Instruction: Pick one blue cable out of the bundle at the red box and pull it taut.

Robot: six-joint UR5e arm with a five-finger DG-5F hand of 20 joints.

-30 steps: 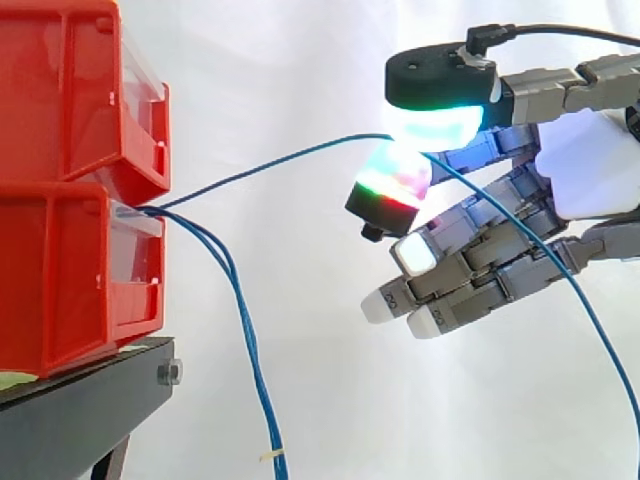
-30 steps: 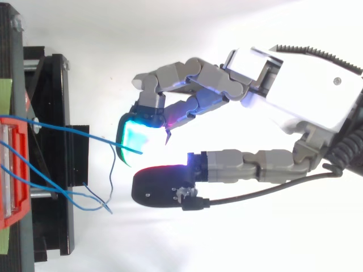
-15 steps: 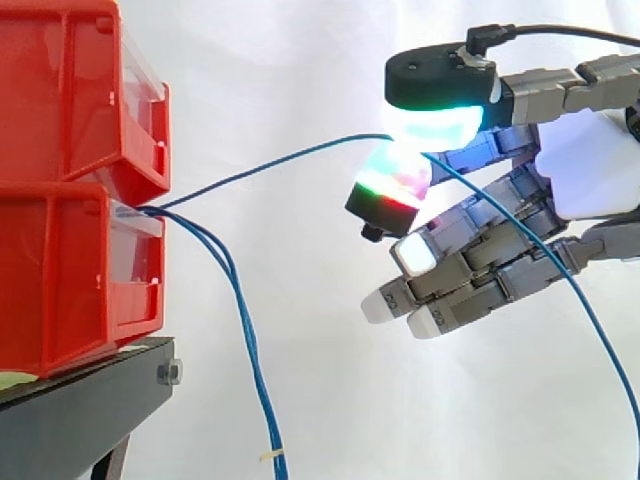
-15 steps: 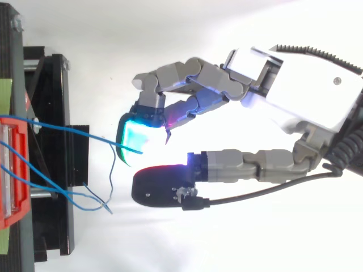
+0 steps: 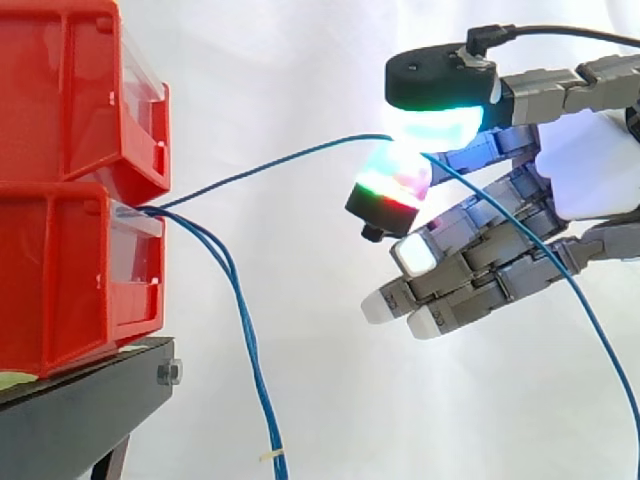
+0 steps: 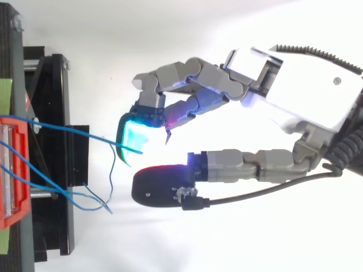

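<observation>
One blue cable (image 5: pixel 270 163) runs from the gap between the stacked red boxes (image 5: pixel 70 270) up and right to my hand (image 5: pixel 590 160). The thumb's glowing pad (image 5: pixel 435 125) and a finger's green-red pad (image 5: pixel 392 182) pinch the cable between them; past the pinch it falls away to the lower right (image 5: pixel 590 320). The stretch to the boxes bows slightly. In the top view the pinched cable (image 6: pixel 74 131) reaches the cyan pad (image 6: pixel 135 139). The other blue cables (image 5: pixel 245 350) of the bundle hang down from the same gap, their loose ends (image 6: pixel 96 199) lying near the stand.
The red boxes sit on a black stand (image 5: pixel 90 410) at the left, with its frame (image 6: pixel 54 153) seen from above. A white curtain lies behind everything. Open space lies between the boxes and the hand.
</observation>
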